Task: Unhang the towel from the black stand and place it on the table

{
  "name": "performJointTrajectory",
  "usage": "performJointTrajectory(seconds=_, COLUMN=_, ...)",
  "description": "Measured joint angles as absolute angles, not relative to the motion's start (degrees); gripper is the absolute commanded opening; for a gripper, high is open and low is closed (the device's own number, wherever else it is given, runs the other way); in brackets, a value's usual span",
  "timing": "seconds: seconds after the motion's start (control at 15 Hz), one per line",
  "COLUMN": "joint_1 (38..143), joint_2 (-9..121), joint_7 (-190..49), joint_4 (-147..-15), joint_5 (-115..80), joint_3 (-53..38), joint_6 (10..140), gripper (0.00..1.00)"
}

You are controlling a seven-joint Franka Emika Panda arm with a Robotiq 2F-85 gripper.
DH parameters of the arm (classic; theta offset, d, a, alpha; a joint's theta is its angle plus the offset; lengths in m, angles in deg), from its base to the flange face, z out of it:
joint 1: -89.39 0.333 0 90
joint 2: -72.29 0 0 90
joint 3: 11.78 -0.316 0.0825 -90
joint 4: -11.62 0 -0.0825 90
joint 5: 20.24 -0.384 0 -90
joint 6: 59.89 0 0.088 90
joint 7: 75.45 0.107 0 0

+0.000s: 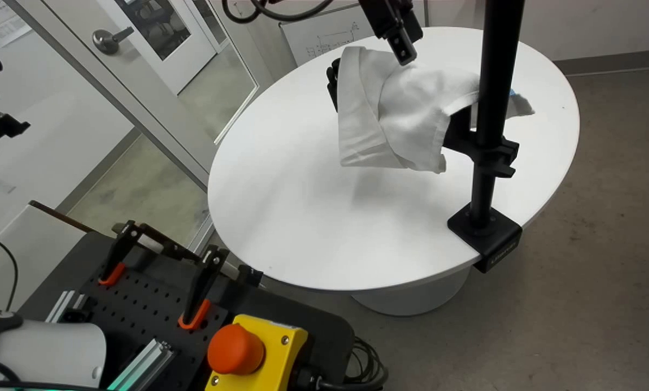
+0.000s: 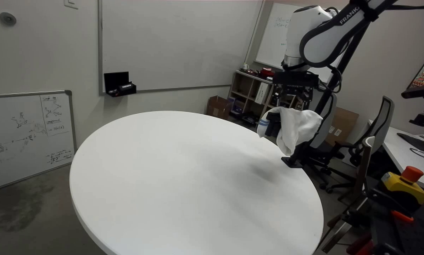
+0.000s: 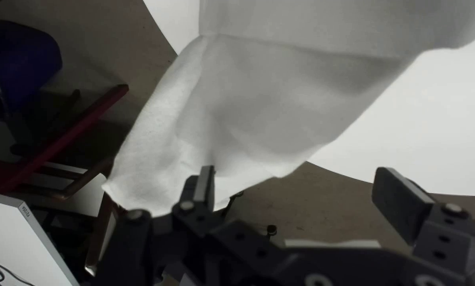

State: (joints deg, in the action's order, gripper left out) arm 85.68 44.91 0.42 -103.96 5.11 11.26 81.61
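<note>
Partly, the draped towel (image 1: 398,114) hides the black stand (image 1: 491,108).

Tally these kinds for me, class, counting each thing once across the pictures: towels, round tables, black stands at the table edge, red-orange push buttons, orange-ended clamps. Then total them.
Towel: 1
Round table: 1
Black stand at the table edge: 1
Red-orange push button: 1
Orange-ended clamps: 2
Total: 6
</note>
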Motion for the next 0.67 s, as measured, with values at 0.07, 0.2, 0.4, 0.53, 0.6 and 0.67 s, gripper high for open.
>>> performJointTrajectory(seconds=0.07, joint_1=85.78, joint_2=44.91, joint_7=0.42, joint_4=-104.02, joint_5=5.15, joint_3=11.26, joint_6=81.6, gripper=0.98)
performJointTrajectory(seconds=0.2, joint_1=85.94, joint_2=44.91, joint_7=0.42, joint_4=-104.13, joint_5=5.2, joint_3=11.26, joint_6=81.58, gripper=0.73)
performJointTrajectory(seconds=0.4, joint_1=86.16, joint_2=44.91, joint_7=0.42, joint_4=-104.48, joint_5=5.23, joint_3=11.26, joint_6=81.57, gripper=0.55)
performJointTrajectory(seconds=0.53, joint_1=86.29, joint_2=44.91, joint_7=0.42, joint_4=-104.72, joint_5=5.24, joint_3=11.26, joint_6=81.57, gripper=0.39)
performJointTrajectory(seconds=0.6, joint_1=86.32, joint_2=44.91, joint_7=0.42, joint_4=-104.76, joint_5=5.24, joint_3=11.26, joint_6=81.53, gripper=0.32)
performJointTrajectory(seconds=0.67, joint_1=86.34, joint_2=44.91, joint_7=0.42, joint_4=-104.78, joint_5=5.24, joint_3=11.26, joint_6=81.5, gripper=0.23)
